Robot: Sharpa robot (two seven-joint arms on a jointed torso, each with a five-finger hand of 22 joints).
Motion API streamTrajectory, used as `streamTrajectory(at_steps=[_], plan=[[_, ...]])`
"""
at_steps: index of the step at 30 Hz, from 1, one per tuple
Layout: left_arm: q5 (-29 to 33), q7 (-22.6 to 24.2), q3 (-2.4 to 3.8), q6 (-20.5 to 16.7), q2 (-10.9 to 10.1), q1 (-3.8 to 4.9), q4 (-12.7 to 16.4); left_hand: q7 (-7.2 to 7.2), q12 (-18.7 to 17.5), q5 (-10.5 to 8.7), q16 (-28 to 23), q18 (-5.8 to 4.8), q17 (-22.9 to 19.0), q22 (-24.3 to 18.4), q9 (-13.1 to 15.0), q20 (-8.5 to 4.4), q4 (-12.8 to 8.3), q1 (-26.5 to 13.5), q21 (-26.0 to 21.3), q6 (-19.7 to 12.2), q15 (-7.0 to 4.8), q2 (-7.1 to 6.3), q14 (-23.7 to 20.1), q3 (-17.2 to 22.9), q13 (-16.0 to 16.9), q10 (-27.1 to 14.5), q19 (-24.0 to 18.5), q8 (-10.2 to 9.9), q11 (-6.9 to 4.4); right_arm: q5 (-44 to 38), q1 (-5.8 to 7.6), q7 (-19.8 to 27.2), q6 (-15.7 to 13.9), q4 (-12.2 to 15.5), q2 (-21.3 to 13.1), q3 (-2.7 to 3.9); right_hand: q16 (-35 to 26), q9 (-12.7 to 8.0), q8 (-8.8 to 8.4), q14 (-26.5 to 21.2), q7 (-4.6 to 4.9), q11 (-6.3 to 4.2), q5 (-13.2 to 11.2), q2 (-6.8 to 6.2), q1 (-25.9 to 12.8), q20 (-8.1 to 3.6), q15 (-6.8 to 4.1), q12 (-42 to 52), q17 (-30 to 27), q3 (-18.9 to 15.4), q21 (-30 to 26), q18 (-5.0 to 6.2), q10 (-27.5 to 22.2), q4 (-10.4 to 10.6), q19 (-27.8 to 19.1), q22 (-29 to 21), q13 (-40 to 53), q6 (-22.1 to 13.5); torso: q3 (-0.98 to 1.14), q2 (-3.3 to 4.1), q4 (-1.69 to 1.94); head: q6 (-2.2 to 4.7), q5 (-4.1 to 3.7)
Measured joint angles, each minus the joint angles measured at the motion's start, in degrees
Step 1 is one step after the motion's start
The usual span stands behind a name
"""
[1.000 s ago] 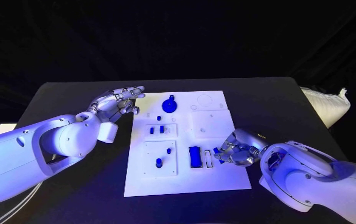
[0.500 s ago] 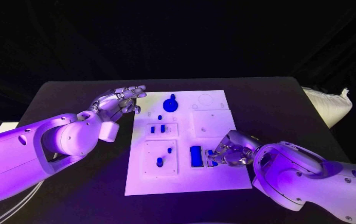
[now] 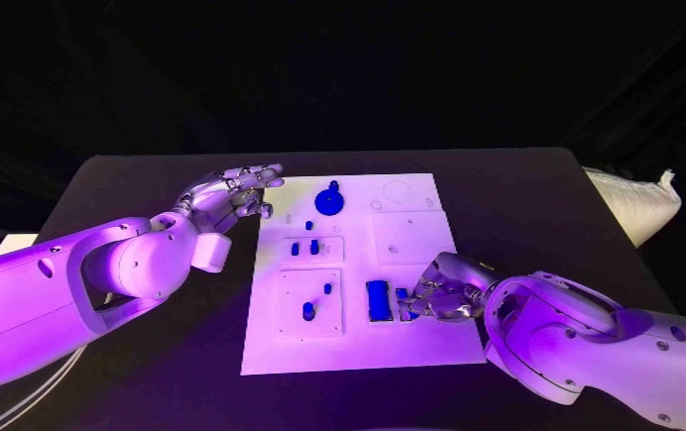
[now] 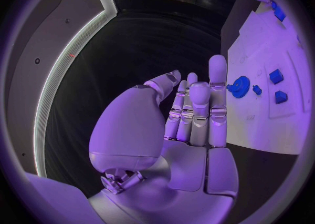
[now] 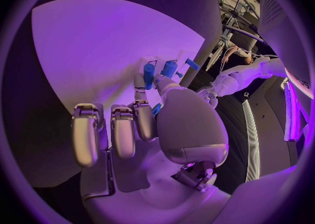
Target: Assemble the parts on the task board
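The white task board (image 3: 429, 337) lies mid-table. A big blue block (image 3: 378, 300) stands in its near right area. Right beside that block, my right hand (image 3: 446, 295) pinches a small blue part (image 3: 403, 303) at a narrow slot. In the right wrist view, the thumb and a finger of my right hand (image 5: 154, 119) meet on that small blue part (image 5: 155, 109) over the board (image 5: 98, 50). My left hand (image 3: 229, 193) hovers off the board's far left corner, fingers straight, holding nothing. A round blue part (image 3: 330, 198) sits at the far end, with small blue pieces (image 3: 303, 249) nearer.
In the left wrist view, my left hand (image 4: 197, 113) stands beside the board (image 4: 262, 124), near the round blue part (image 4: 239, 85) and small blue pieces (image 4: 275, 75). Black table (image 3: 143, 352) surrounds the board. A white bag (image 3: 636, 203) lies past the table's right edge.
My right hand has shifted slightly left over the board; the narrow slot beside the big blue block, white a second ago, now shows blue. The left hand has barely moved.
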Motion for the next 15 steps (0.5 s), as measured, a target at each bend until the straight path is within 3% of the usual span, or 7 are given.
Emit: streamTrajectory(at_steps=[11,15], plan=[[0.0,-0.1,0.0,0.0,0.0,0.0,0.0,0.0,0.0,0.0,0.0,0.0,0.0,0.0,0.0,0.0,0.0,0.0,0.0,0.0,0.0,0.0,0.0,0.0,0.0,0.0,0.0,0.0,0.0,-0.8,-0.04,-0.2,0.5,-0.3,0.4,-0.02,0.0,0.7,0.19,0.0,-0.17,0.0,0.9,0.29,-4.6,0.0,0.0,0.5,0.0,-5.0,0.0,0.0,0.0,4.0,0.0,0.0,0.0,0.6,0.0,0.02,0.0,0.08,-0.02],[0.0,-0.1,0.0,0.0,0.0,0.0,0.0,0.0,0.0,0.0,0.0,0.01,-0.1,0.0,0.0,0.0,0.0,0.0,0.0,0.0,0.0,0.0,0.0,0.0,0.0,0.0,0.0,0.0,0.0,-1.1,-0.06,-0.2,0.6,-0.3,0.5,-0.04,0.0,1.1,0.45,0.1,-0.36,-0.3,-1.3,0.89,-5.8,-0.06,-0.34,0.6,0.0,-7.7,0.3,0.0,0.1,5.5,0.0,0.0,0.0,0.8,0.0,0.02,0.0,0.09,0.01]])
